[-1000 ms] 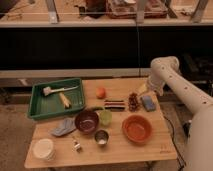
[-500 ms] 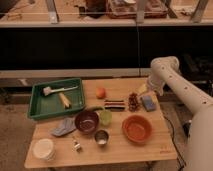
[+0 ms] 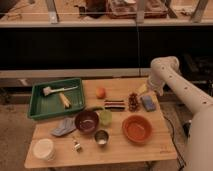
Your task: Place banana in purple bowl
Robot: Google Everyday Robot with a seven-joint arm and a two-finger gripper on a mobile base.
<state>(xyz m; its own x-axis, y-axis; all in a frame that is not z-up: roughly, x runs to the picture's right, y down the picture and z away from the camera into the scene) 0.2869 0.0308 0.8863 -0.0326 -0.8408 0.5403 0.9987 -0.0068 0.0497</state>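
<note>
Nothing moved. Pale gripper [image 3: 142,89] hung released, empty, far right. Short yellow banana [image 3: 64,100] awaited pickup in green plastic tray [image 3: 40,107], left of glossy purple bowl [image 3: 87,121].

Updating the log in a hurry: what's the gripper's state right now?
Gripper: open, nothing seen in it, over the table's right rear; the banana lies in the green tray.
</note>
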